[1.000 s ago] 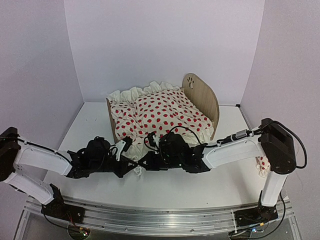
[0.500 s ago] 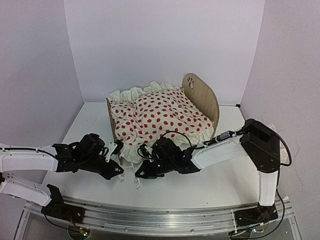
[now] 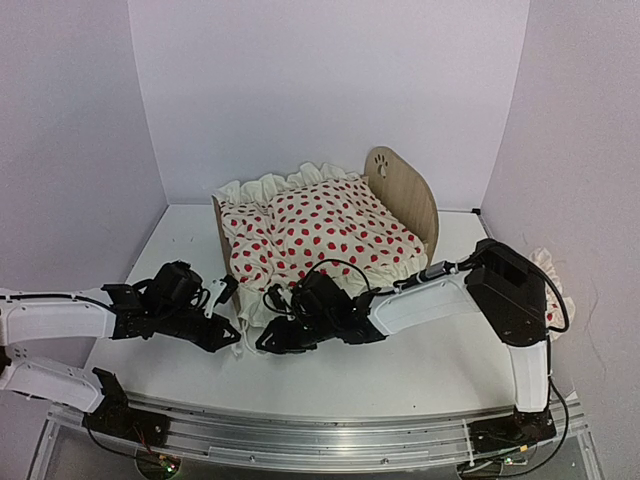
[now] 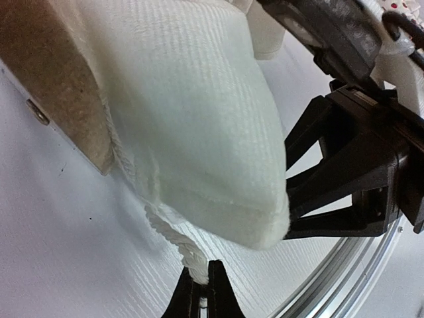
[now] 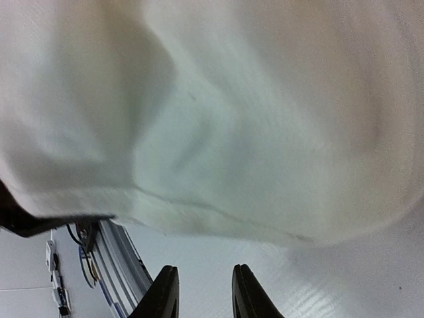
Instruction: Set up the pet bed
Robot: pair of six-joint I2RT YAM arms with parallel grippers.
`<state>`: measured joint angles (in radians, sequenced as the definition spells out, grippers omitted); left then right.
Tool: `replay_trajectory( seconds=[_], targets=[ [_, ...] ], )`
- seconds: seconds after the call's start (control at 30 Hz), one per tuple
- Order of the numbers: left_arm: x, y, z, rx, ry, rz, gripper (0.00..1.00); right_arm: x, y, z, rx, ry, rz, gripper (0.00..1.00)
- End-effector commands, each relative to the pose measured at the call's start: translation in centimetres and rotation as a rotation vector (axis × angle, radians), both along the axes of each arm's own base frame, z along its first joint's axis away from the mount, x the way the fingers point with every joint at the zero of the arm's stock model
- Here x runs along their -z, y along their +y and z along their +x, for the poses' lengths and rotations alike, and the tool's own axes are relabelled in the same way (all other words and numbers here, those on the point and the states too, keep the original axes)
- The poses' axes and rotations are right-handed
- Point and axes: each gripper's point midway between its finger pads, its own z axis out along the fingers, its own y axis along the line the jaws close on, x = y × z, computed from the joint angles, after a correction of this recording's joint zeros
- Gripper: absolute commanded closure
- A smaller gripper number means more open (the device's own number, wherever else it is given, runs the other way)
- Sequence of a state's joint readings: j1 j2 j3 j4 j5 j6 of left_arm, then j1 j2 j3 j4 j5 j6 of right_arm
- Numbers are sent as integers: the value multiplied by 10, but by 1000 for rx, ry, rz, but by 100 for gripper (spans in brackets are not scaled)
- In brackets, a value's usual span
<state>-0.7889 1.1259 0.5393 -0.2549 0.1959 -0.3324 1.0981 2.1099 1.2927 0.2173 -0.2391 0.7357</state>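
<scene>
The pet bed [image 3: 405,200] stands at the back middle, its paw-print headboard on the right and low footboard [image 3: 221,238] on the left. A cream red-dotted duvet [image 3: 320,235] covers it and hides the mattress. My left gripper [image 3: 236,336] is low at the bed's front left corner, shut on a white cord. In the left wrist view that cord [image 4: 173,240] runs into the left gripper [image 4: 203,291], beside the wooden footboard [image 4: 53,86]. My right gripper [image 3: 264,342] is just to the right, open and holding nothing; in the right wrist view the right gripper [image 5: 204,291] sits below the duvet's white underside [image 5: 232,119].
A small red-dotted ruffled pillow [image 3: 553,290] lies at the table's right edge, behind the right arm's elbow. White walls close in the back and both sides. The metal rail [image 3: 300,430] with the arm bases runs along the near edge.
The right gripper has opened and let go of a white cord. Both grippers have shifted left along the bed's front, the left one still holding its cord.
</scene>
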Motion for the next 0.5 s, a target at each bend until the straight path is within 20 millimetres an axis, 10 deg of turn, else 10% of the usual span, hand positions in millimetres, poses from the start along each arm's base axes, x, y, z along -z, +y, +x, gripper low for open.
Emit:
replay_trajectory(
  seconds=[0.0, 0.47],
  targets=[
    [-7, 3, 8, -7, -20, -43, 100, -35, 28, 22, 59, -92, 161, 80],
    [0, 6, 13, -33, 4, -28, 100, -30, 43, 53, 265, -204, 248, 91]
  ],
)
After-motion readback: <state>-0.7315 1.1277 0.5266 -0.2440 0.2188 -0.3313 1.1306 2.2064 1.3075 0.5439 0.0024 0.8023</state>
